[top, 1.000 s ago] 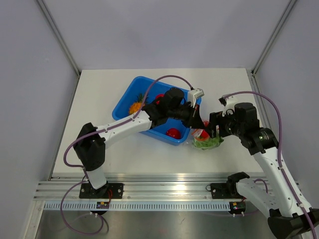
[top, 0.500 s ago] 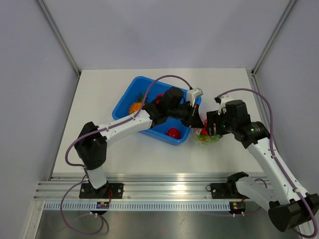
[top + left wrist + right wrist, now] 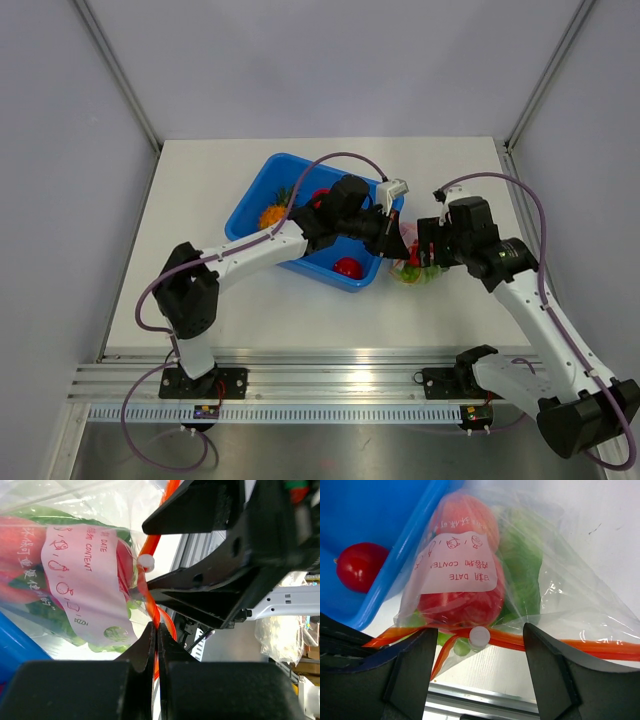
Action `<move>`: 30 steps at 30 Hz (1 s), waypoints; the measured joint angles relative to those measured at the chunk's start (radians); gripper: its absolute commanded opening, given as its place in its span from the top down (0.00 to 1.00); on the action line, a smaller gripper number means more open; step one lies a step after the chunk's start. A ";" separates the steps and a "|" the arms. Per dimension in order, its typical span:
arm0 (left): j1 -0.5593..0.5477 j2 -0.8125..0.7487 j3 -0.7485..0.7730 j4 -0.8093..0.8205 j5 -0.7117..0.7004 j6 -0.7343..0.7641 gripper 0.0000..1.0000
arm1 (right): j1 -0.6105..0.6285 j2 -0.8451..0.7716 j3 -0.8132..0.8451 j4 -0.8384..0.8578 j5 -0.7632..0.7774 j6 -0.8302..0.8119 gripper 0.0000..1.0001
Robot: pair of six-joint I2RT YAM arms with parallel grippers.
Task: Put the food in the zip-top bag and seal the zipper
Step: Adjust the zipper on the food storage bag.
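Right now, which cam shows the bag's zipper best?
Right wrist: the zipper runs nearly the full frame width, its white slider sitting between the open right jaws. Left wrist shows a long stretch running down to the shut left jaws. Top external shows just the zip-top bag; the strip itself is too small to make out.

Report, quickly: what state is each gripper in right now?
Left gripper: closed, pinching the orange zipper.
Right gripper: open, fingers either side of the white slider, gripping nothing.
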 measured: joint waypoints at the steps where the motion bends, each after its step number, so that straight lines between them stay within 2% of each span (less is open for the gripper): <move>1: 0.000 0.000 0.000 -0.001 0.006 0.000 1.00 | 0.000 -0.002 0.009 -0.002 0.000 0.000 0.24; 5: 0.002 0.001 0.004 -0.005 0.033 0.002 1.00 | 0.000 -0.037 0.048 -0.011 -0.004 -0.012 0.23; 10: 0.011 0.016 0.046 -0.042 0.070 0.018 1.00 | 0.000 -0.165 0.078 -0.009 0.005 -0.048 0.24; 15: 0.045 0.027 0.063 -0.048 0.101 0.022 1.00 | 0.000 -0.323 0.077 0.008 0.095 -0.046 0.25; 17: 0.063 0.031 0.063 -0.049 0.113 0.022 1.00 | 0.000 -0.336 0.083 -0.001 0.126 -0.024 0.24; 21: 0.084 0.037 0.063 -0.052 0.120 0.023 1.00 | 0.000 -0.279 0.102 -0.054 0.194 0.114 0.21; 25: 0.085 0.040 0.063 -0.052 0.122 0.023 1.00 | -0.001 -0.243 0.106 -0.096 0.207 0.304 0.23; 26: 0.085 0.040 0.063 -0.051 0.123 0.022 1.00 | 0.000 -0.241 0.106 -0.108 0.209 0.353 0.27; 30: 0.084 0.040 0.063 -0.046 0.124 0.022 1.00 | -0.001 -0.284 0.086 -0.116 0.210 0.550 0.33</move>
